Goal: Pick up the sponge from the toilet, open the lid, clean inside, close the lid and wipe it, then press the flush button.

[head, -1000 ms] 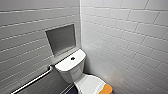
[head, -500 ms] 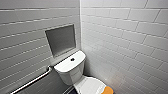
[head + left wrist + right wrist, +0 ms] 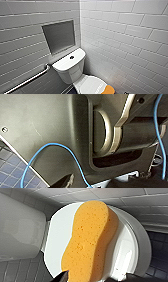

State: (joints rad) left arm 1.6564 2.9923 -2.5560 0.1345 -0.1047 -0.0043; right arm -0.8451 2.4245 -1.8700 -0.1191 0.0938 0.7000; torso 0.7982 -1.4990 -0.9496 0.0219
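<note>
One sponge (image 3: 109, 89) lies on the closed lid (image 3: 90, 85), lower right of your head view; one toilet (image 3: 70, 67), one flush button (image 3: 72, 57). Left claw (image 3: 66, 181), right claw (image 3: 95, 278): state can't be told.

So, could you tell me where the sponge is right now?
The sponge sits on the closed lid of the toilet, toward its front end, at the bottom edge of the head view, near the right-hand tiled wall.
</note>
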